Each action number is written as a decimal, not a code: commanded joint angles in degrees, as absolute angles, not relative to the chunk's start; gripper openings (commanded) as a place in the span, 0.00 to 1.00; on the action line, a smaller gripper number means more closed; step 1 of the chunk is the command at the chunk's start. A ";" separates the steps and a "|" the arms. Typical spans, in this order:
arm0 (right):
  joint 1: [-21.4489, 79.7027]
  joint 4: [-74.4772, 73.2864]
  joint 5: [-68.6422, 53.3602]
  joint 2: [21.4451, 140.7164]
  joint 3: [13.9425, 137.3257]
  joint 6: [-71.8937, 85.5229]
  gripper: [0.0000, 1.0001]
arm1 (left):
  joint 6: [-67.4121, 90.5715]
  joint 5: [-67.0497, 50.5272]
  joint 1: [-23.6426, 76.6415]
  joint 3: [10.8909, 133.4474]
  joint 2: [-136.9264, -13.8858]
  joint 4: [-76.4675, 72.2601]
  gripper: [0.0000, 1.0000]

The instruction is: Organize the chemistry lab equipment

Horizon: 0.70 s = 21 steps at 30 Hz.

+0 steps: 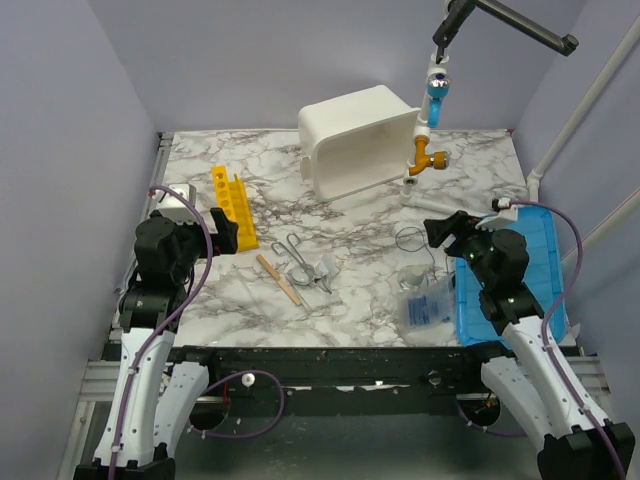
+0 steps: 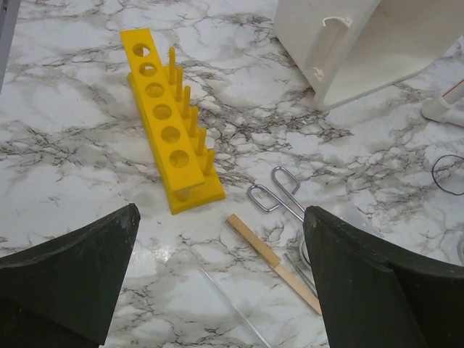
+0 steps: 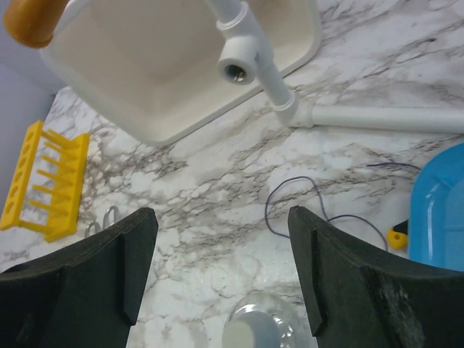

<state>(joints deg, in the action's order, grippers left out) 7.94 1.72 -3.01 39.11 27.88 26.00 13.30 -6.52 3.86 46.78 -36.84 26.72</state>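
The yellow holed tube rack [image 1: 233, 207] [image 2: 168, 123] lies on the marble at the left. Right of it are the silver tongs [image 1: 300, 258] [image 2: 279, 192] and the tan wooden stick [image 1: 277, 278] [image 2: 272, 259], with a thin glass rod [image 2: 232, 308] beside them. My left gripper [image 1: 222, 232] [image 2: 221, 214] hovers open just near of the rack, holding nothing. My right gripper [image 1: 445, 232] [image 3: 221, 214] hangs open and empty above a piece of clear round glassware [image 1: 412, 276] [image 3: 261, 322]. The clear plastic bag with blue contents [image 1: 428, 305] lies near the front right.
A white bin [image 1: 360, 140] [image 3: 181, 58] lies tipped on its side at the back. A white pipe stand with orange fitting [image 1: 430, 150] [image 3: 254, 65] rises beside it. A blue tray [image 1: 520, 270] [image 3: 438, 210] sits at the right edge. A thin dark wire loop [image 1: 410, 238] [image 3: 293, 206] lies near my right gripper.
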 commanded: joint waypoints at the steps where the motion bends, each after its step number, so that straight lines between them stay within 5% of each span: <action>1: 14.08 0.98 -3.07 39.75 26.94 27.83 0.79 | 13.18 -8.44 3.89 46.67 -37.50 25.07 0.99; 13: 52.94 -1.94 31.96 62.31 34.39 37.31 0.71 | 13.71 -9.30 3.87 45.92 -39.72 24.30 0.99; 21: 55.81 -4.00 32.61 77.97 41.33 44.46 0.64 | 13.81 -8.57 3.87 45.61 -40.31 23.98 0.99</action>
<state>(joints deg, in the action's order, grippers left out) 55.57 -1.87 27.55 72.90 38.52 39.55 13.39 -8.01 3.86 46.35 -40.05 25.74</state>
